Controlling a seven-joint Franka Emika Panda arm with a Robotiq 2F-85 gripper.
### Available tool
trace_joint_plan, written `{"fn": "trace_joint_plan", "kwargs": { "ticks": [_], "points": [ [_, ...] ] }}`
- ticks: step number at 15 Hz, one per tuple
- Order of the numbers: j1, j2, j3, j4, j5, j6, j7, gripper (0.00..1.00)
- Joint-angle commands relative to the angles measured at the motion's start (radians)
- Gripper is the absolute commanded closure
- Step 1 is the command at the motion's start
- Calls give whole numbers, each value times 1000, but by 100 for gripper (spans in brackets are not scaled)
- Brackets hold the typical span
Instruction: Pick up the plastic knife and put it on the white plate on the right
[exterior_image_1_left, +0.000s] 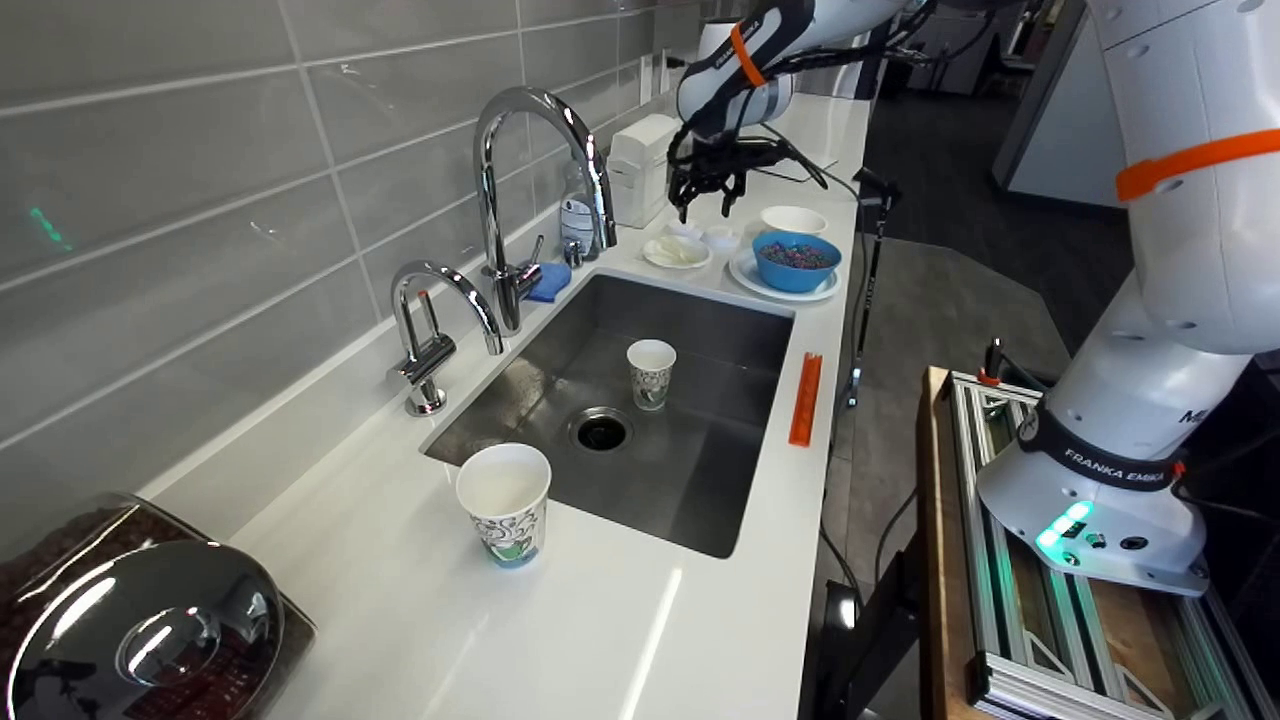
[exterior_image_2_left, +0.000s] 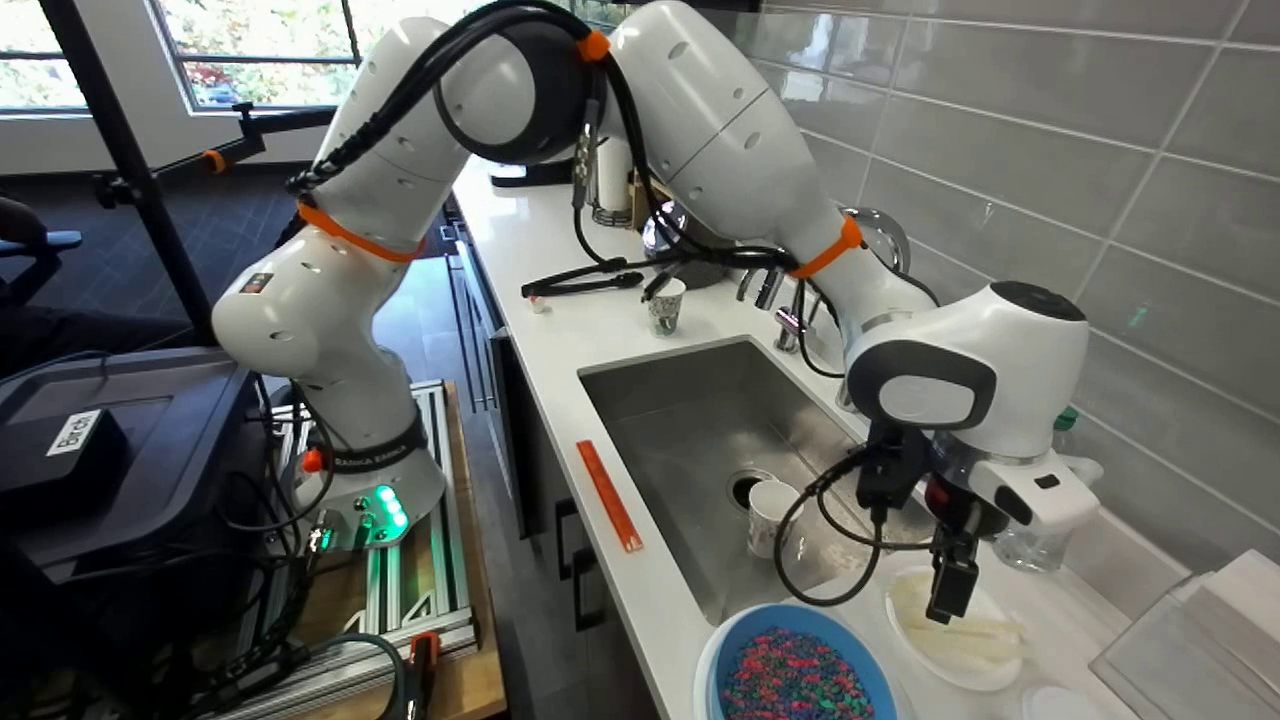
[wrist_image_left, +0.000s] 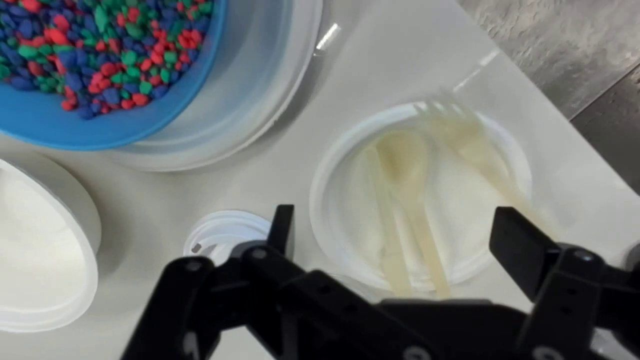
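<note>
Cream-coloured and slim, the knife lies on a round white plate, close along a spoon — whether the two touch I cannot tell. Both handles run over the same side of the rim, and a fork, blurred, rests towards the opposite edge, its tines reaching past it. Above hangs the gripper, its fingers spread wide, one on each side of the knife in the wrist view. Near the plate is a small white lid, partly hidden. A blue bowl of red, green and blue pebbles stands on a larger plate, a white bowl just beside it. Farther along the counter, a paper cup stands upright in the sink — and an orange strip lies along its edge.
</note>
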Motion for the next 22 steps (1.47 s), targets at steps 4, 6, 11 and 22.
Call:
{"fn": "trace_joint_plan", "kwargs": {
  "ticks": [4, 6, 11, 22],
  "points": [
    [74, -263, -31, -339, -70, 82, -93, 0],
    [91, -320, -36, -422, -122, 135, -146, 0],
    [91, -475, 2, -616, -146, 217, -356, 0],
    [134, -713, 17, -775, -76, 16, -698, 0]
  ]
}}
